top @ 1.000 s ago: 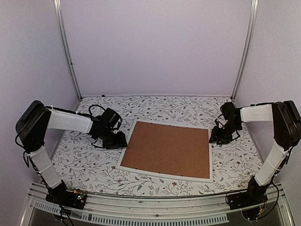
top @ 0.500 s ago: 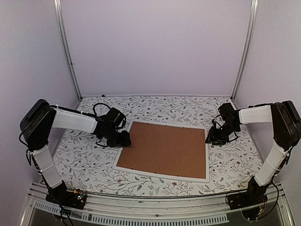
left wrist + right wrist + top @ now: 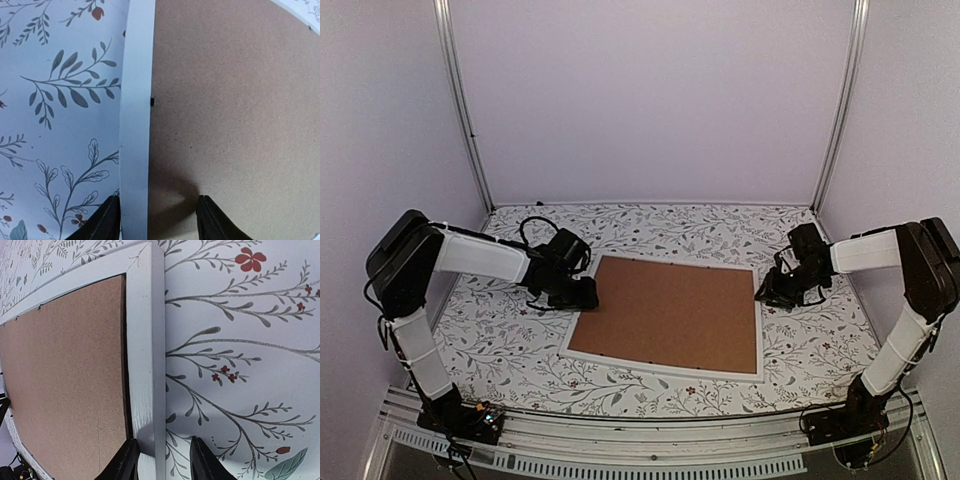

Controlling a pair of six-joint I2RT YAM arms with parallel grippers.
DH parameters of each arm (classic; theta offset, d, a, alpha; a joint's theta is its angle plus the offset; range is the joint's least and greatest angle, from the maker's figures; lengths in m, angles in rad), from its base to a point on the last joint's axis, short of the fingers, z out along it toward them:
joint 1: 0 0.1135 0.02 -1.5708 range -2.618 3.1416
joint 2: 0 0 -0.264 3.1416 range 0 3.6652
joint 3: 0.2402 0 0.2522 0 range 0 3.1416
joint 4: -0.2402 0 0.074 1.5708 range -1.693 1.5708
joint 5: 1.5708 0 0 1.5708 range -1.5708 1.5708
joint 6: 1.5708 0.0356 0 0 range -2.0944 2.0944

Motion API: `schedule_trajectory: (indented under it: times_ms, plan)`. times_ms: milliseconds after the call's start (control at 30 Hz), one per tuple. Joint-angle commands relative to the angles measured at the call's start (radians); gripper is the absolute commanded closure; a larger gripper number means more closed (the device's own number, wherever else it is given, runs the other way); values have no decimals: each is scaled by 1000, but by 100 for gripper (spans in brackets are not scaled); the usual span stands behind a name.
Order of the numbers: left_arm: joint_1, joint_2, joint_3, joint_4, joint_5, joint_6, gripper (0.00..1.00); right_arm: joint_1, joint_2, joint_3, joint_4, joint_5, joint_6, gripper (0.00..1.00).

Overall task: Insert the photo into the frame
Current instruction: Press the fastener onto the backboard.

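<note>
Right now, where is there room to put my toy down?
Free: on the flowery table cover, the far strip between the white-rimmed picture frame and the back wall, and the near strip by the metal rail. Crowded: the frame's left and right edges, where the left hand and right hand straddle its rim.

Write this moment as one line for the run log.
frame: flat on table, backing board inside | left gripper: open, straddling left rim | right gripper: open, straddling right rim | photo: not visible
</note>
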Motion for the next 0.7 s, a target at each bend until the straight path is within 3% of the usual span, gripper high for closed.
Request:
schedule_trajectory:
  times_ms: [0,267,667]
  plan:
    - [-47,132,-43,-14,123,2,47,103,88,-39,37,-25,51,61]
    - [-54,129,-39,-50,67,-11,48,99,15,-30,3,99,68,56]
    - [-53,113,-37,-72,22,-33,48,34,-93,3,-19,65,54,50]
